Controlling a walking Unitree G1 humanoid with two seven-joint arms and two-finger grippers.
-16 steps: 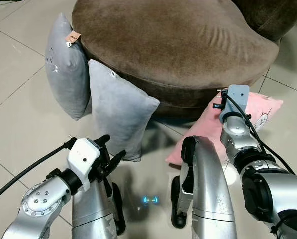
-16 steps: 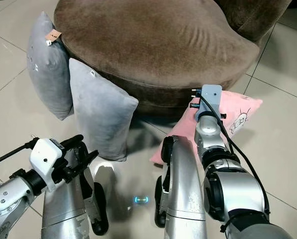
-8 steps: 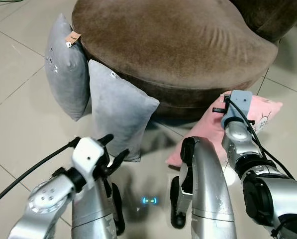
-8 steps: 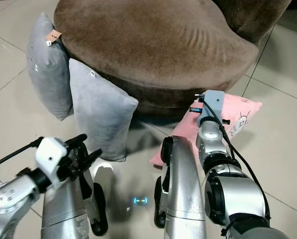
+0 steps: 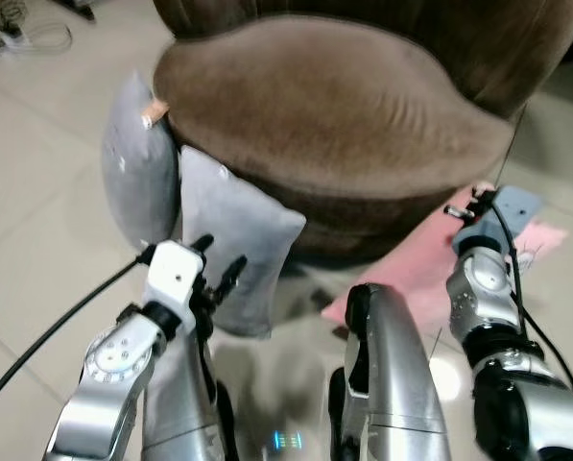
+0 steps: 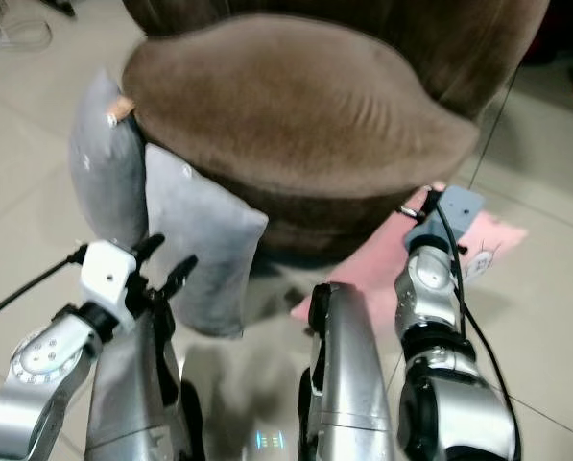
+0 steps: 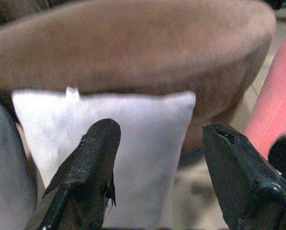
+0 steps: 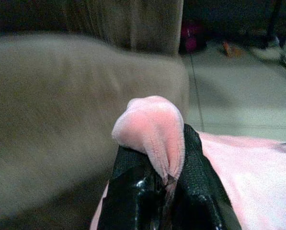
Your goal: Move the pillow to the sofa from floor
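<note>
I am pinching a corner of the pink pillow (image 8: 154, 127) in my closed right pincer (image 8: 167, 179) beside the brown sofa (image 5: 334, 106), needing a firm hold through the lift, while my left pincer (image 7: 159, 158) is hovering open near a grey pillow (image 7: 133, 143).
</note>
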